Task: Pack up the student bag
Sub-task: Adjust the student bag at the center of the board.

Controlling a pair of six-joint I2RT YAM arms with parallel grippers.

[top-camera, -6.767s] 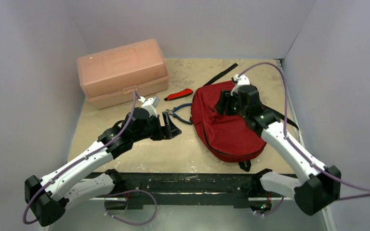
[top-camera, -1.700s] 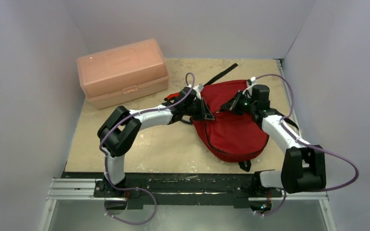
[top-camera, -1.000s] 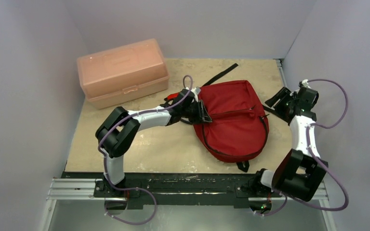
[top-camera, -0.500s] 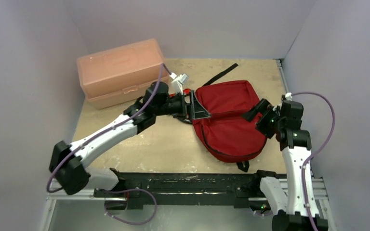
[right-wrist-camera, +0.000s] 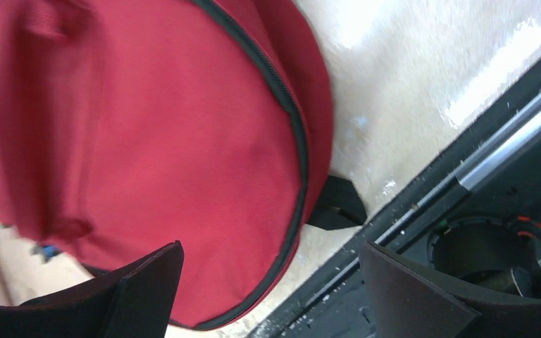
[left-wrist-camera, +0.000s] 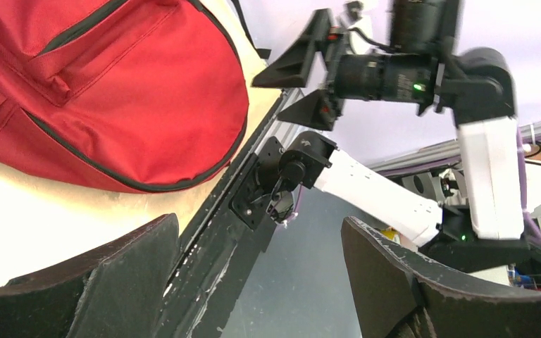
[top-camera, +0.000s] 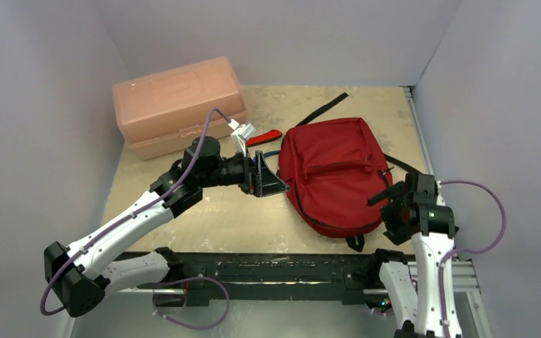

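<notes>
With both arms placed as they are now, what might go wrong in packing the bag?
The student bag lies flat. The left gripper and right gripper are open and hold nothing, so a push may slide it rather than open it.
The red-handled tool lies just beyond the left gripper and could be knocked away.
The black strap end at the bag's near side might snag the right gripper.

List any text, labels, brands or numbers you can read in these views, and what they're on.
No text can be read in any view.
student bag: plain red fabric, no logo or label showing.
pink box: faint raised panel on the lid, too blurred to tell whether it carries text.
</notes>
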